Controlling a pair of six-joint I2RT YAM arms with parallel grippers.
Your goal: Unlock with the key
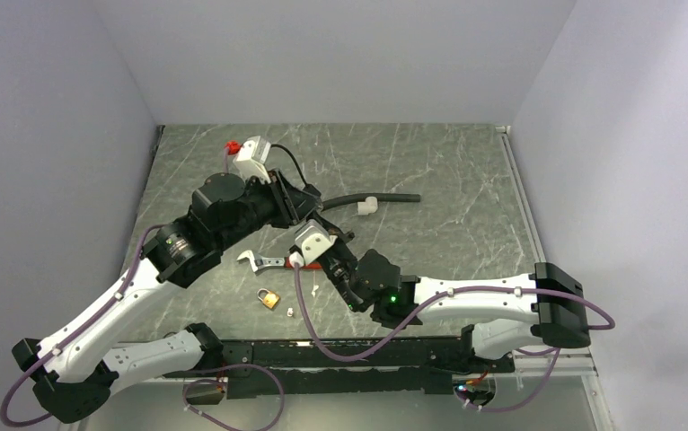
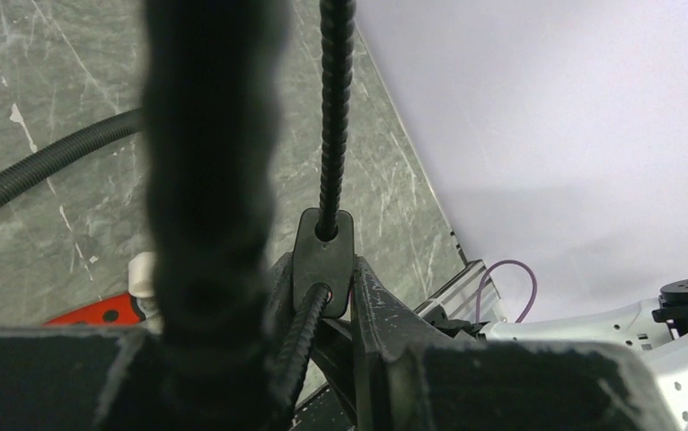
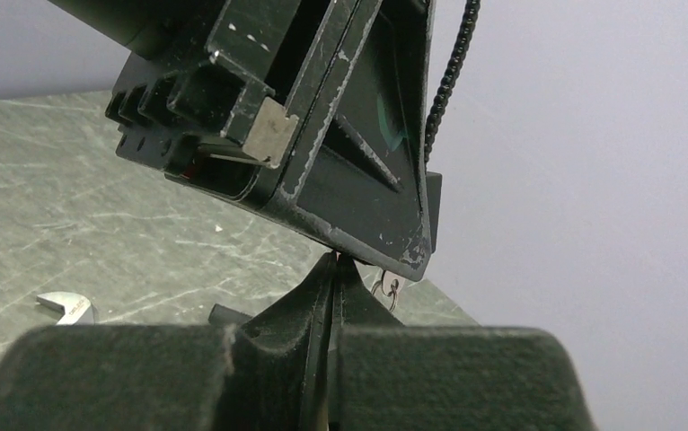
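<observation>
Right gripper [image 3: 336, 262] [image 1: 339, 235]: fingers pressed together, only a hairline slit btw them, tips up against the underside of the left gripper. Can't tell whether anything sits in that pinch. The left gripper hangs just above it. It is closed on a black block, though a blurred cable crosses its own cam.

Just beyond the right tips, under the left gripper's lower corner, a tiny silvery piece w/ a small ring shows: prob. the key [image 3: 385, 289]. It's off the tabletop [image 1: 430, 162], but which gripper carries it isn't clear.

Further out, the wrench [image 1: 260, 261] lies on the tabletop beside both grippers. The padlock [image 1: 269, 298] lies nearer the arm bases, apart from both.

Handling, as a judgement: the key looks light, thin, stiff and smooth, so it's apt to pivot or slip in a shallow pinch. Best hold is flat across the wide head, blade left free and pointing out. The padlock is small and will prob. slide when the key pushes in, so the other gripper likely needs to steady its body.
</observation>
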